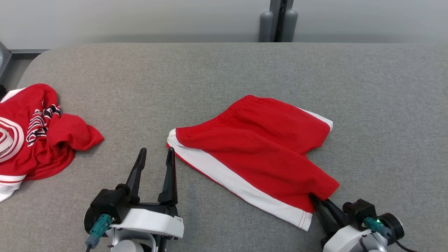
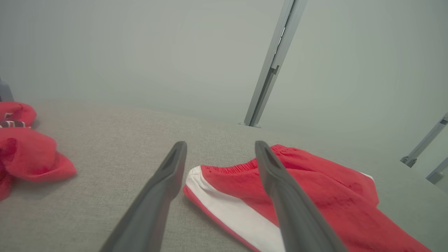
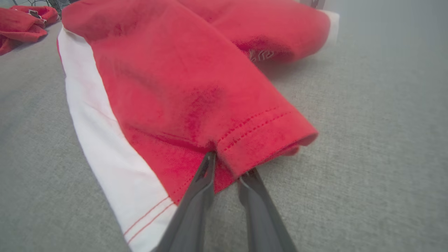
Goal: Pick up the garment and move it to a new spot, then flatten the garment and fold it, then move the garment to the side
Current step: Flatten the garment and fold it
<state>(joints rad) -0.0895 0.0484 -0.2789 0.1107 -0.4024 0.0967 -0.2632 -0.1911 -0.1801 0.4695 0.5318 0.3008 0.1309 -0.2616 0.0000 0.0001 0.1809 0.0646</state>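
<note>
Observing my right gripper [image 3: 228, 164] with jaws nearly together, pinching the leg hem of the red shorts [image 1: 259, 147]; my left gripper [image 1: 156, 149] stands wide open, empty, beside the waistband.

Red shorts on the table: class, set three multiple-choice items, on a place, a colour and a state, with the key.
1. Where is the right pincer? A over the crumpled jersey; B on bare table; C at the red shorts' leg hem.
2. The shorts' side stripe is: A black; B white; C blue.
3. The left pincer is: A open, empty; B shut on the jersey; C shut on the shorts.
Key: 1 C, its fingers meet the hem; 2 B, a white band edges the red; 3 A, its fingers stand apart, gripping nothing.
</note>
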